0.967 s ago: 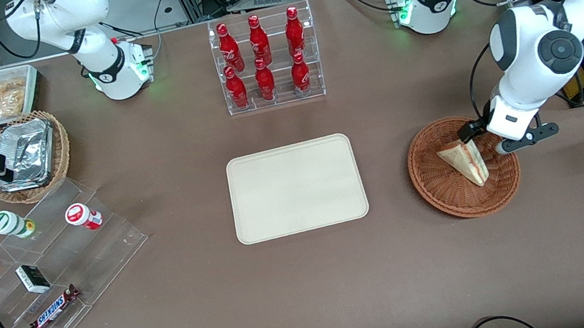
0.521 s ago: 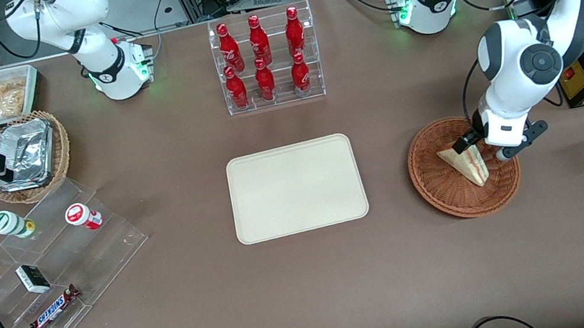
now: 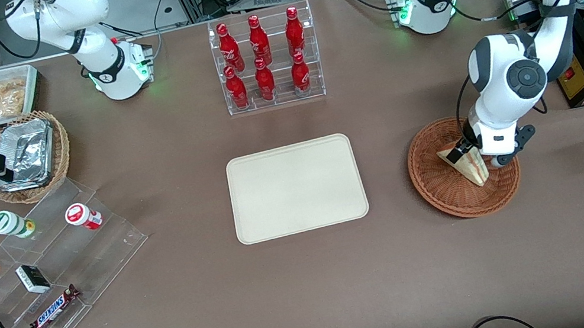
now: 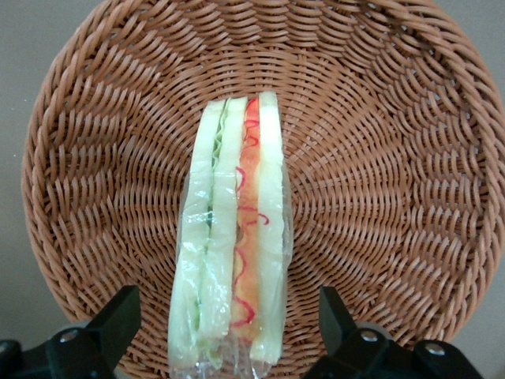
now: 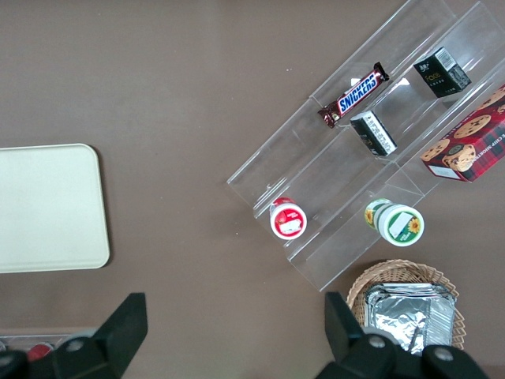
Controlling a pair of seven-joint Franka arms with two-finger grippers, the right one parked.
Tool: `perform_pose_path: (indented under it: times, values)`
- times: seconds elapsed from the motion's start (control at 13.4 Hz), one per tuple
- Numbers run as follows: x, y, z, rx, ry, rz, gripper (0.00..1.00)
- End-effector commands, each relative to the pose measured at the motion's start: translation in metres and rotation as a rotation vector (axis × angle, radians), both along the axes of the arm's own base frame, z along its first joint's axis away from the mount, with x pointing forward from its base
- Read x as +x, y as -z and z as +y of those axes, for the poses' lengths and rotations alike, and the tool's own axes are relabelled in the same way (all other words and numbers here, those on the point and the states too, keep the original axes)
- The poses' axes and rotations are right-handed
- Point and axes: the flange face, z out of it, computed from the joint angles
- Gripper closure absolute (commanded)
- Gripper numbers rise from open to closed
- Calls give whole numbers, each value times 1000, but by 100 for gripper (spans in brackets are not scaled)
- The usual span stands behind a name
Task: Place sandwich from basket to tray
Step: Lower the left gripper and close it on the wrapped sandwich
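1. Left wrist view shows the sandwich [image 4: 233, 237] standing on edge in the reddish-brown wicker basket [image 4: 379, 158], its filling edge facing the camera: pale bread with green layers on one side and red and pink on the other.
2. Its long axis runs straight away from the pincer [image 4: 229, 332], which hangs low over the basket with its two fingers spread apart, one on each side of the wedge's wide end.
3. Neither finger appears to touch the bread; a gap shows on both flanks, so nothing is gripped yet.
4. Front view puts the pincer [image 3: 473, 153] over the basket [image 3: 441, 192], at the sandwich's [image 3: 472, 168] wide end, with the pointed end lying nearer the front camera.
5. Since the fingers bracket the wedge across its thin dimension, the closing line looks square to the long axis; I judge a short descent and a squeeze is what the grasp needs.
6. Toward the parked arm's end of the table [image 3: 314, 292], well apart from the basket, lies the cream tray [image 3: 296, 187], bare.
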Motion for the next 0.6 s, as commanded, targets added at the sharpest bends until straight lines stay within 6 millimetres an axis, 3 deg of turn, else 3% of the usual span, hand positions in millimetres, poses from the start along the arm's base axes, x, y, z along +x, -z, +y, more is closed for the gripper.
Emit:
perform_pose_path:
  times: [0.0,0.15,0.22,0.52]
  values:
    - [2,2,-2,-12,-33,-7,27]
    - [3,1,-4,-24,-92,-5,70]
    - [5,-2,-5,-24,-115,-12,83]
    - [18,-21,-10,-23,-45,-35,92]
